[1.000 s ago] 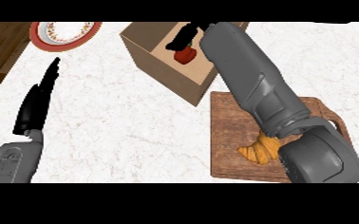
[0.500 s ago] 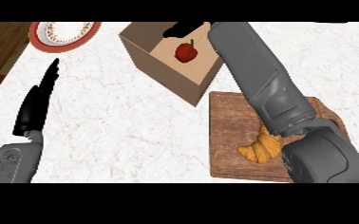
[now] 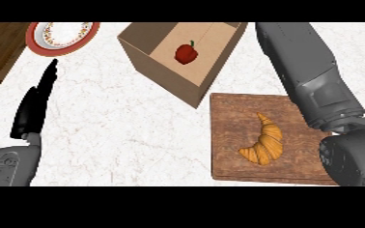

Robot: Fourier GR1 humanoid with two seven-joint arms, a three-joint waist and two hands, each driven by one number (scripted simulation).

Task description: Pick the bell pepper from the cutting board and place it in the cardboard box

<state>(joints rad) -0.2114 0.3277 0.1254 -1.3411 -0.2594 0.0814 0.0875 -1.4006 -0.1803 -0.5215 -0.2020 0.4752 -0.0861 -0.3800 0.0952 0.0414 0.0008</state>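
Pepper (image 3: 187, 53) sits inside the box (image 3: 158, 72), up past your right arm (image 3: 306, 72). You can't see that hand. Your left hand (image 3: 34, 107) rests open, far off.

A slim black left hand (image 3: 35, 107) on a grey forearm; the right forearm (image 3: 306, 72) is bulky, dark grey.

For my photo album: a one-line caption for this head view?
Red bell pepper lies in the cardboard box; croissant on the cutting board.
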